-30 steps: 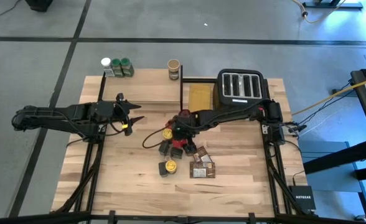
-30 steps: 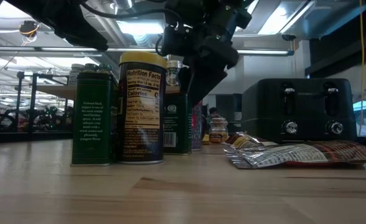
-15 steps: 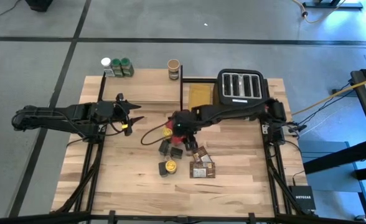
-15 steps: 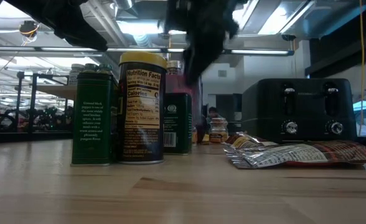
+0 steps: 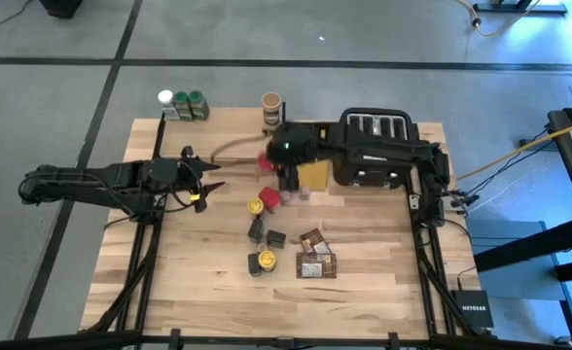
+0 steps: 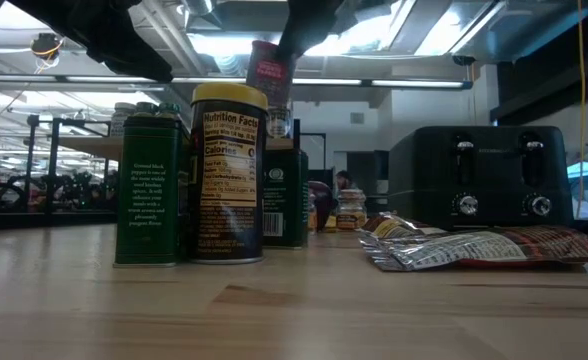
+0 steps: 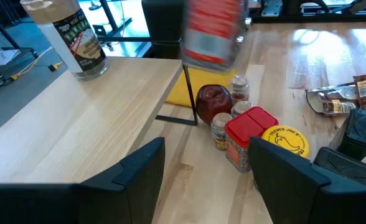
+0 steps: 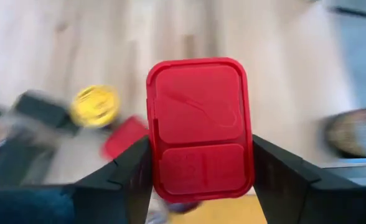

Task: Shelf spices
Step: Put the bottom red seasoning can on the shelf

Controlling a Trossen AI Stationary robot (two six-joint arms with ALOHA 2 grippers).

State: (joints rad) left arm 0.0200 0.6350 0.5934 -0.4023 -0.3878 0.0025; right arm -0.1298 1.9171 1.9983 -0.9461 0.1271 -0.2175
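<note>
My right gripper (image 5: 271, 163) is raised over the shelf's (image 5: 230, 146) near right corner, shut on a red-lidded spice jar (image 8: 200, 127), which also shows in the low view (image 6: 267, 68). A brown-lidded jar (image 5: 270, 108) stands on the shelf's far right corner. More spices stay on the table: a red-lidded jar (image 7: 248, 140), a yellow-lidded tin (image 5: 256, 206), dark tins (image 5: 267, 236) and flat packets (image 5: 315, 259). My left gripper (image 5: 213, 176) waits open at the table's left, touching nothing. My right gripper pinches the jar between its two fingers at the lid end, one finger (image 8: 130, 177) on each long side of the red lid (image 8: 164, 146). The fingers slant down from the table's right. The jar is lifted clear and slightly tilted.
A black toaster (image 5: 374, 136) stands at the far right, a flat yellow board (image 5: 312, 154) beside it. Three jars (image 5: 184, 103) stand at the far left corner. A dark red knob-like thing (image 7: 213, 99) and small jars (image 7: 240, 87) sit by the shelf's leg.
My right gripper has risen from the cluster of spices with the red-lidded jar and swung toward the table's far edge, over the shelf's near right corner. The jar has gone from standing on the table to lifted clear. The other spices have stayed put.
</note>
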